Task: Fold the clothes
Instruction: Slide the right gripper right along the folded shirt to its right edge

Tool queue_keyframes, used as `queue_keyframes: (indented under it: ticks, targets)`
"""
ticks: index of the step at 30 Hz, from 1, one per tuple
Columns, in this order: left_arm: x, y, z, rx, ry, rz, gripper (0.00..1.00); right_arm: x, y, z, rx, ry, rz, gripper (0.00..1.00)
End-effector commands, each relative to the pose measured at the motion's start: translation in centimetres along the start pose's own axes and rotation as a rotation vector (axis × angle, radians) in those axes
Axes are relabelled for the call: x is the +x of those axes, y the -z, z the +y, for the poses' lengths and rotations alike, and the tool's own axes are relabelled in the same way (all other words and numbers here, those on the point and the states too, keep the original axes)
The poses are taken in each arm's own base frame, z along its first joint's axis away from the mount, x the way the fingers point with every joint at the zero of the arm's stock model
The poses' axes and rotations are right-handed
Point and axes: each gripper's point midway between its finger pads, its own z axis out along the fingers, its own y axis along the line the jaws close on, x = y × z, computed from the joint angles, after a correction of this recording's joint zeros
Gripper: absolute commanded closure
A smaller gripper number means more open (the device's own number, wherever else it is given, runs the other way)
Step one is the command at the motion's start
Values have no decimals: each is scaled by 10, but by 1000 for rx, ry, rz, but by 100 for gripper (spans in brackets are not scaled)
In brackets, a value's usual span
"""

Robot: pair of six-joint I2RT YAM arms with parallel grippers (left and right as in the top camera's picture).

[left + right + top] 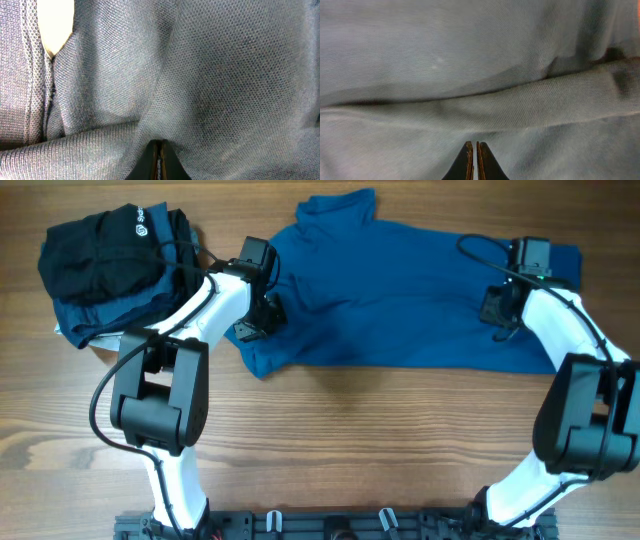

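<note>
Overhead, you see the blue polo shirt [400, 290] spread on the table [330, 430] just beside the black garment [95, 255]. Your left gripper [160, 146], at the shirt edge nearest that garment, is clamped on puckered cloth. Your right gripper [474, 146], at the far edge, has its fingers together.

This looks like a robotics lab bench, not a home. A plain wood-grain table [330, 440] has a black mounting rail [330, 525] along its edge at 6 o'clock. Fixed to the rail are a white-and-black left arm [170, 380] and right arm [580, 400], with exposed black cable [480, 250] looping off them. A blue polo shirt [400, 290] lies spread at 12 o'clock, and a heap of dark garments [105, 270] sits at 10 o'clock.
</note>
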Motion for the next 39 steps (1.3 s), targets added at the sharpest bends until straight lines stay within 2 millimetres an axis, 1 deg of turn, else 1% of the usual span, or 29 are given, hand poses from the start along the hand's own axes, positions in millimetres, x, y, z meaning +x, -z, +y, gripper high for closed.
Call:
queue_keyframes:
  ticks: [1, 3, 5, 6, 8, 10, 11, 13, 15, 17, 18, 20, 22, 24, 26, 28, 29, 30, 31, 32, 34, 37, 39]
  targets:
    - [1, -11, 10, -42, 16, 8, 96, 15, -27, 4, -57, -41, 65, 96]
    - [1, -11, 10, -42, 15, 8, 96, 18, -38, 8, -79, -34, 79, 96]
    - [1, -11, 11, -46, 16, 6, 96, 25, -47, 12, -93, -18, 105, 95]
    - [1, -10, 11, -46, 16, 6, 96, 28, -51, 12, -89, -16, 113, 95]
    - [1, -10, 11, -47, 15, 5, 96, 27, -58, 5, -42, -15, 98, 96]
    - [1, -10, 11, -48, 15, 5, 96, 16, -59, -10, 46, -17, 50, 96]
    - [1, -10, 11, -48, 15, 5, 96, 11, -59, -14, 68, -20, 28, 96]
    - [1, -10, 11, -48, 15, 5, 96, -1, -59, -14, 73, -23, -22, 96]
    - [1, -10, 11, -48, 15, 5, 96, -18, -58, -12, 67, -19, -88, 95]
    - [1, -10, 11, -48, 15, 5, 96, -29, -57, -13, 71, -28, -133, 94]
    - [2, -10, 11, -49, 15, 7, 96, -34, -55, -13, 69, -32, -148, 94]
    - [2, -10, 12, -52, 15, 11, 96, -49, -49, -13, 75, 8, -181, 90]
    - [3, -10, 13, -54, 15, 14, 96, -64, -37, -22, 123, 29, -205, 86]
    - [3, -10, 13, -54, 13, 14, 96, -73, -19, -33, 176, 30, -194, 83]
    - [3, -10, 13, -54, 13, 14, 96, -74, -1, -36, 171, 2, -174, 83]
    - [3, -10, 12, -54, 13, 14, 96, -71, 13, -39, 162, -31, -160, 83]
    - [3, -10, 12, -54, 13, 14, 96, -64, 19, -37, 139, -26, -135, 85]
    - [3, -10, 12, -53, 13, 13, 96, -51, 22, -34, 111, -14, -83, 88]
    - [2, -10, 12, -52, 12, 10, 96, -38, 21, -33, 103, -23, -30, 93]
    - [2, -10, 12, -50, 13, 8, 96, -20, 18, -35, 114, -61, 38, 96]
    - [1, -10, 12, -50, 13, 7, 96, 1, 11, -41, 130, -101, 104, 96]
    - [1, -10, 11, -50, 12, 7, 96, 17, -4, -51, 117, -132, 140, 96]
    - [1, -10, 11, -49, 12, 7, 96, 23, -11, -60, 113, -159, 147, 96]
